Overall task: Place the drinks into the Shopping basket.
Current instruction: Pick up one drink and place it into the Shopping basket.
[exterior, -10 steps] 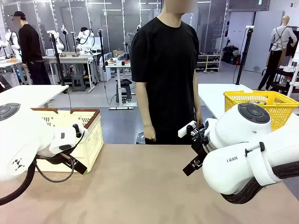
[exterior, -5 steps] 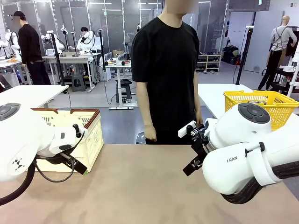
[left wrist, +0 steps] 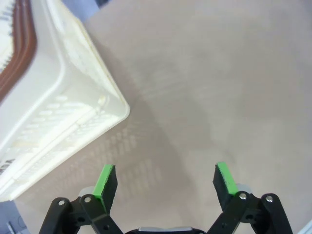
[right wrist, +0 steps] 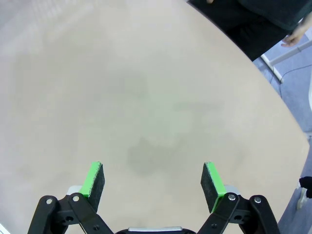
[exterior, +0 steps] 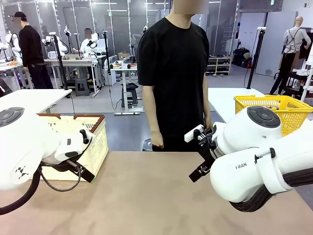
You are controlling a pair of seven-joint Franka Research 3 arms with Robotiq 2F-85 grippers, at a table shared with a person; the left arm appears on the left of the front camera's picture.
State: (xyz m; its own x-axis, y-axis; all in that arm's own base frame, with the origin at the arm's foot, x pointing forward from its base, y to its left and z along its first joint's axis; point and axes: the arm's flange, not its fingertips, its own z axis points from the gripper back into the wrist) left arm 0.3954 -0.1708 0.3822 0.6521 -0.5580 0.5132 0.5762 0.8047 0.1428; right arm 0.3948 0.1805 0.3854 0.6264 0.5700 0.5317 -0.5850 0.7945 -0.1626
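Observation:
The drinks are out of view. The Shopping basket (exterior: 95, 142), cream-white lattice with a dark red-brown rim, stands at the table's far left corner. Its corner and rim also appear at the upper left of the left wrist view (left wrist: 58, 112). My left gripper (left wrist: 165, 175) hangs open over bare table just beside that corner, with nothing between its green pads. My right gripper (right wrist: 152, 178) is open too, above bare tabletop near the far edge. The left arm (exterior: 29, 147) and right arm (exterior: 249, 156) bulk large at either side of the front view.
A person in a black shirt (exterior: 173, 73) stands at the far edge, hands hanging at the sides. A yellow mesh basket (exterior: 274, 105) sits on another table behind the right arm. Brown tabletop (exterior: 146, 196) stretches between the arms.
Both arms have shifted very slightly toward the middle. The grippers stay open and the basket has not moved.

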